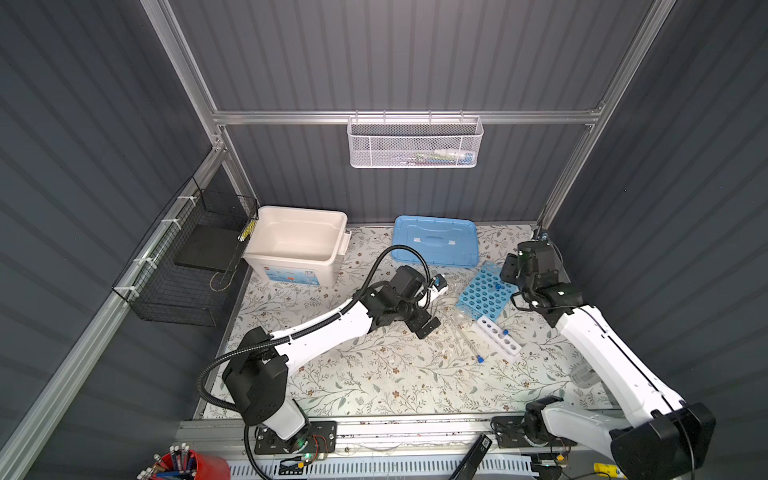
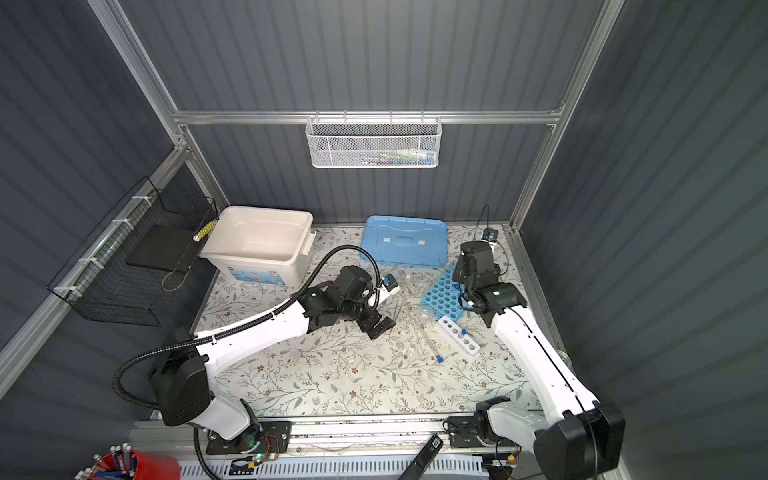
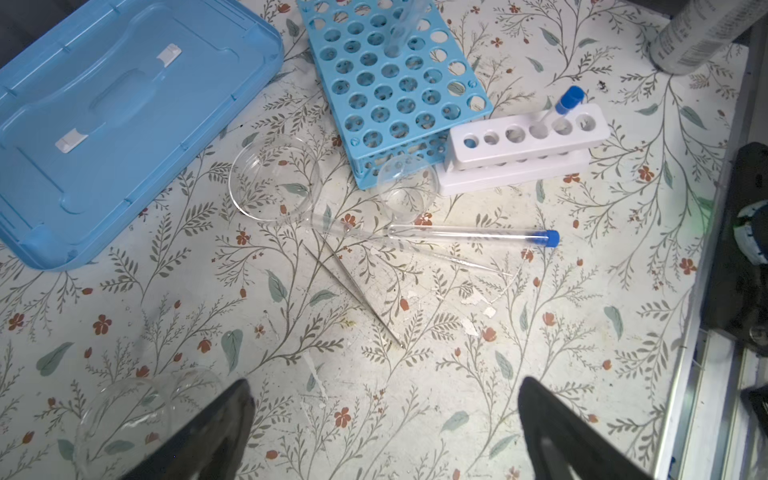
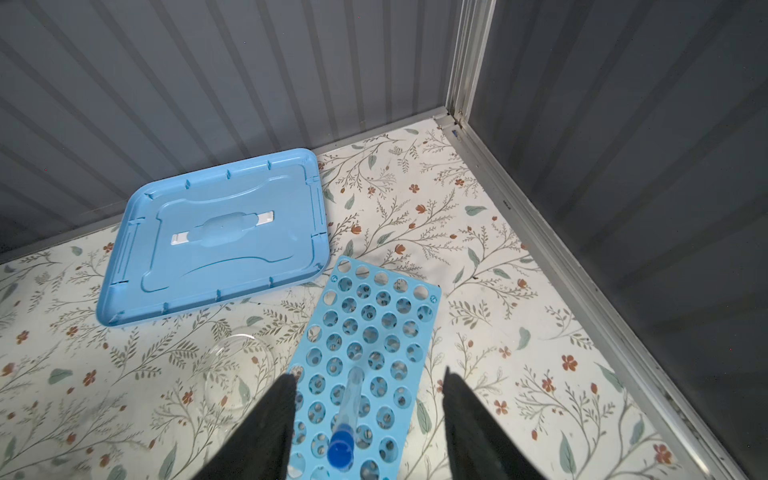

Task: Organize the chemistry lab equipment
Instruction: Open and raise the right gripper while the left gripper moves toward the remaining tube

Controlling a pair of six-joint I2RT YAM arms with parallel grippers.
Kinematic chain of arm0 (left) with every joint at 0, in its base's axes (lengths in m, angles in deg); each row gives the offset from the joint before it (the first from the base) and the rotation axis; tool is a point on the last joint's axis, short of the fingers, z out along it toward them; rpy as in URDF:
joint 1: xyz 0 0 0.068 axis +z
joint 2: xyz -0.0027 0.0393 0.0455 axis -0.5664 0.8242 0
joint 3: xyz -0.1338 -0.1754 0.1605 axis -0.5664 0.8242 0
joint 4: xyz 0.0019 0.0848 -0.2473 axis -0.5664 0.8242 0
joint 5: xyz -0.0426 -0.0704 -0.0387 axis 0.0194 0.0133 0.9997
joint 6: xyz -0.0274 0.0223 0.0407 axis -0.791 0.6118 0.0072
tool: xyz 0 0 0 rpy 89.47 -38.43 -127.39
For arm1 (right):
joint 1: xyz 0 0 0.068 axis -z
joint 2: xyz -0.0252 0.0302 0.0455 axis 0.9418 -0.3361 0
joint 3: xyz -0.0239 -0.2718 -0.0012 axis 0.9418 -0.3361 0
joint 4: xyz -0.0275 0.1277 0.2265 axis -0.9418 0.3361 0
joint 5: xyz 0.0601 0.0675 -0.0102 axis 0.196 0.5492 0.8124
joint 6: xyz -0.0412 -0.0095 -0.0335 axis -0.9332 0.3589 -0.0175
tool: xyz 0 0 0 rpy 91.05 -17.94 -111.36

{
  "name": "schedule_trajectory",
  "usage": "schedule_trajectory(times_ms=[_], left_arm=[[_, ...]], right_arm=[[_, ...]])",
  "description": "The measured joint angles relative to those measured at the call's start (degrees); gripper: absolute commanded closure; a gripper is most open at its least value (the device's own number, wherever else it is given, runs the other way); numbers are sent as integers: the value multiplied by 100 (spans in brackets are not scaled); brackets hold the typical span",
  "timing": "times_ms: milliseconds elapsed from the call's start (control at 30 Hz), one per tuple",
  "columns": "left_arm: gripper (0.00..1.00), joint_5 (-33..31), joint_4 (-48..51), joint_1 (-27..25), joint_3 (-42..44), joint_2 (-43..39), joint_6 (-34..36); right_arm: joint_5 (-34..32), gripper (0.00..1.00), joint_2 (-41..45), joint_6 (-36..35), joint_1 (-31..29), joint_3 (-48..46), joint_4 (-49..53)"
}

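Right hand stands over the blue rack, fingers parted either side of a capped tube standing in one hole; no grip evident. Left hand is spread wide and empty. A loose tube lies flat on the bench, just right of the left hand, long axis running near to far, cap at the near end; the left arm is judged nearer. The white rack holds one tube. The bin shows nothing inside.
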Motion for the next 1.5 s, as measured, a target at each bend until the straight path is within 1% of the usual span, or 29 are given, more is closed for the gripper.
schedule_trajectory(times_ms=[67, 167, 267, 400, 533, 633, 733, 900, 1133, 1233, 1400, 1500], left_arm=[[0, -142, 55, -190, 0, 2, 238], [0, -439, 122, -645, 0, 44, 772], [0, -566, 164, -981, -33, 229, 1307], [1, -566, 282, -1023, -326, 780, 1910], [5, -544, 422, -990, -802, 1342, 2444], [10, -461, 612, -970, -1373, 1825, 2750], [13, -343, 710, -975, -1829, 2181, 2953], [22, -199, 879, -1047, -2028, 2275, 3117], [25, -87, 879, -1244, -2100, 2352, 3263], [25, -44, 866, -1283, -2317, 2638, 3373], [29, -24, 973, -1300, -2717, 3178, 3648], [30, -7, 1049, -1300, -2909, 3401, 3786]], right_arm=[[437, 42, 120, 109, 256, 144, 470], [1172, 42, 299, 197, 590, 216, 1093], [2079, 42, 372, 229, 916, 201, 1604], [3340, 42, 452, 289, 1283, -103, 1882], [4181, 42, 656, 315, 1580, -562, 2037], [4566, 42, 844, 315, 1873, -754, 2114], [4811, 42, 1049, 310, 2120, -822, 2170], [5084, 42, 1283, 273, 2452, -826, 2277], [5364, 42, 1283, 173, 2924, -828, 2371], [5466, 41, 1270, 157, 3084, -844, 2378], [5707, 40, 1174, 157, 3368, -960, 2371], [5886, 40, 1147, 166, 3593, -1047, 2367]])
